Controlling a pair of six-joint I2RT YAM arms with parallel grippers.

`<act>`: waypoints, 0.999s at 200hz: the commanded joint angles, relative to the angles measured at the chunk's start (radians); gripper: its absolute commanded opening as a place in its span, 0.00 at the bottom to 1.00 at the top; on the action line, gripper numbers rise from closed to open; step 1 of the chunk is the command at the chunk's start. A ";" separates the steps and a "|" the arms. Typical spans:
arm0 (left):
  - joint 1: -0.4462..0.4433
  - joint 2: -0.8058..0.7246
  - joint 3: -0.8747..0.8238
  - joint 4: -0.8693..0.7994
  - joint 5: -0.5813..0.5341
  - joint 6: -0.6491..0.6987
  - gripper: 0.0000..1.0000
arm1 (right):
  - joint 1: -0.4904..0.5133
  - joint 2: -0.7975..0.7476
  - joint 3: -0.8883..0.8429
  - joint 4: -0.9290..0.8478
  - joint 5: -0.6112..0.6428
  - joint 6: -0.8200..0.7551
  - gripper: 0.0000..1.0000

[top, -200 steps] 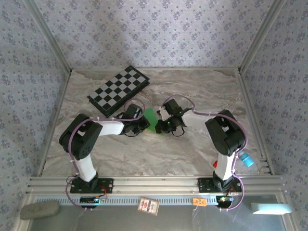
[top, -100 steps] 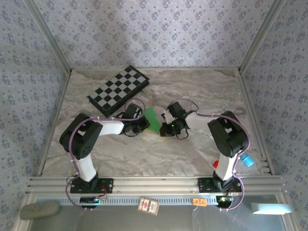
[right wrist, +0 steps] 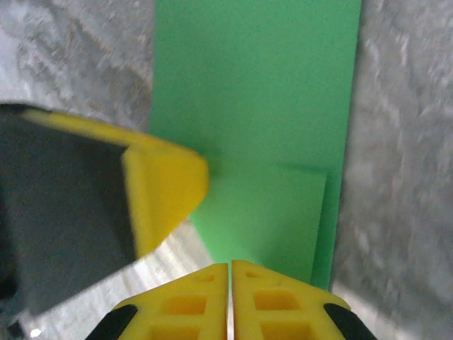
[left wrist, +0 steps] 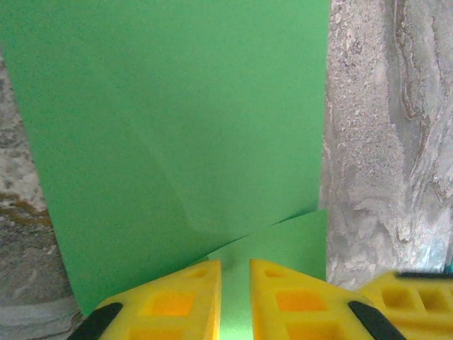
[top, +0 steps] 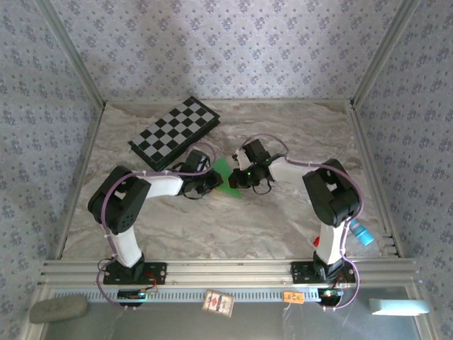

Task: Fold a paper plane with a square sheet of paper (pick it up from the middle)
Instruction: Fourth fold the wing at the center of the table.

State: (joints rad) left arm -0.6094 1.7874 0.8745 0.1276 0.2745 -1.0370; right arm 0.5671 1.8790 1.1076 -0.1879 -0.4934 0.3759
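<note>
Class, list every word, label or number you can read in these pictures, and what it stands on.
No text can be read.
Small card on the front rail: print too small to read.
Orange label on the same rail: too small to read.

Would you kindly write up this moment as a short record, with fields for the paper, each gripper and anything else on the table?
paper: green paper, lying on the marble table between the two grippers
fold state: one flap creased over; not yet a dart shape
left: left gripper at the paper's edge, jaws a narrow slit apart; grip unclear
right: right gripper at the paper's edge, jaws shut
other: checkered board at the far left of the table, apart from the paper
</note>
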 commanded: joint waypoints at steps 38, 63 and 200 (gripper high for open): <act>0.039 -0.118 -0.146 0.112 -0.031 -0.117 0.21 | -0.018 0.075 0.038 -0.058 0.041 -0.028 0.12; 0.049 -0.132 -0.204 0.152 -0.038 -0.169 0.23 | -0.022 0.084 0.032 -0.052 0.037 -0.007 0.13; 0.068 -0.052 -0.138 0.209 0.043 -0.182 0.21 | -0.026 0.086 0.000 -0.023 0.006 0.021 0.13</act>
State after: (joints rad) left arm -0.5438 1.7195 0.7021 0.3187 0.2935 -1.2247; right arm 0.5453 1.9442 1.1301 -0.1925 -0.4950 0.3805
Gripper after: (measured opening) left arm 0.212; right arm 0.131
